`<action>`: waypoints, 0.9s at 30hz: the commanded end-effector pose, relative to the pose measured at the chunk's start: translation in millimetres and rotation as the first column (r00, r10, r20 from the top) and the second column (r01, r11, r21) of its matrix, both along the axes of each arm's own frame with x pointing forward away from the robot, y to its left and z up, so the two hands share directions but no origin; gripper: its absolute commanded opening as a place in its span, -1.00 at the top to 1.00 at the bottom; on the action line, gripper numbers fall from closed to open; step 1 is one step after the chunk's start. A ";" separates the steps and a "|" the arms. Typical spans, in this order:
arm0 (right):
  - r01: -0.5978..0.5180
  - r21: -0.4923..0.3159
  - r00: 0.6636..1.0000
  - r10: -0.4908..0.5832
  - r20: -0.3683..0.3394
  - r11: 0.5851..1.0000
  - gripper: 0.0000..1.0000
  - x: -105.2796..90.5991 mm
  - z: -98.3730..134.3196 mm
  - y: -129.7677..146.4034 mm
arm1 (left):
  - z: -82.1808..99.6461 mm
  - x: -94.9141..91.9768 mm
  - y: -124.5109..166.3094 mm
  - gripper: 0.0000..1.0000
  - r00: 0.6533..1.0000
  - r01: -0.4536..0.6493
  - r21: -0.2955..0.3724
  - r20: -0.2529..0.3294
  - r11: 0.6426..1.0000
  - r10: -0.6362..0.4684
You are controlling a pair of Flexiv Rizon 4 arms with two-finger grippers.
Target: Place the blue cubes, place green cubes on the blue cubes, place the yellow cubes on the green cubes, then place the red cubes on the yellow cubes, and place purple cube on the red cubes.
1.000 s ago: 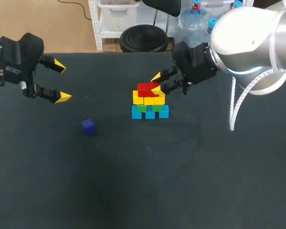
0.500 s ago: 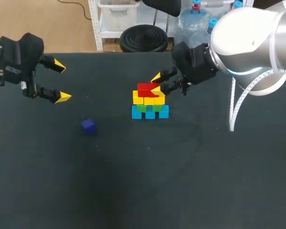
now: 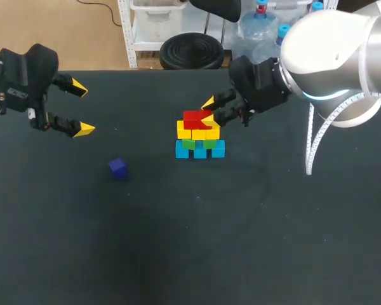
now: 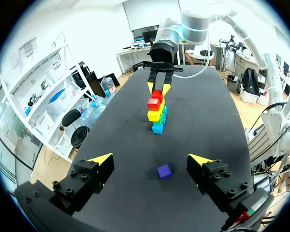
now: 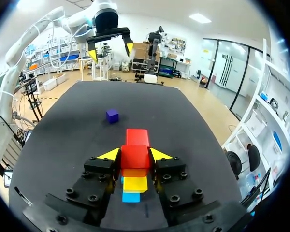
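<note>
Red cubes (image 3: 197, 119): two are sitting side by side as the top layer of the stack, toward the far middle of the table (image 3: 254, 241).
Right gripper (image 3: 208, 110): is hanging at the stack's top. The near red cube (image 5: 135, 156) is sitting between its yellow tips, which are appearing to press on it from two sides.
Lower layers: yellow cubes (image 3: 197, 133) are resting on green cubes (image 3: 188, 144), and those are resting on blue cubes (image 3: 200, 150) on the cloth.
Purple cube (image 3: 118, 168): is lying alone, well apart from the stack, toward the left.
Left gripper (image 3: 82, 108): is hovering near the left edge with fingers spread wide and holding nothing. The purple cube is lying ahead of it.
Open room: the stack is standing well in from every edge. Black surface is spreading wide on its near side.
</note>
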State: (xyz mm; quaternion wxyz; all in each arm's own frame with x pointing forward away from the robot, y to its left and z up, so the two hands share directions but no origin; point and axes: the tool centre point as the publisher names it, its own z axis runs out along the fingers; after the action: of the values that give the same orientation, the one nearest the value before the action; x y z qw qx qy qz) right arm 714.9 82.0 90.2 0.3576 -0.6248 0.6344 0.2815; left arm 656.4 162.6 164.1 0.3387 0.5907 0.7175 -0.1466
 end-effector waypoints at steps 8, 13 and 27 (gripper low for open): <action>0.001 0.001 1.000 0.000 -0.006 1.000 0.22 1.8 -1.3 0.9 | -1.5 -0.5 1.5 -1.00 1.000 0.004 -0.007 0.006 1.000 -0.004; -0.001 0.002 1.000 0.001 -0.006 1.000 0.24 2.3 -1.2 1.4 | -1.5 -0.5 1.5 -1.00 1.000 0.004 -0.007 0.006 1.000 -0.004; -0.007 0.007 1.000 0.007 -0.005 1.000 0.39 3.2 -1.0 2.2 | -1.5 -0.5 1.5 -1.00 1.000 0.004 -0.007 0.006 1.000 -0.004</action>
State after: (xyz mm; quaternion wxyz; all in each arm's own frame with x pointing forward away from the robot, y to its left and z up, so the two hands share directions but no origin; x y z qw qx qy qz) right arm 716.2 83.6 90.1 0.3573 -0.6247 0.6332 0.2849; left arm 656.4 162.6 164.1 0.3387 0.5907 0.7176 -0.1466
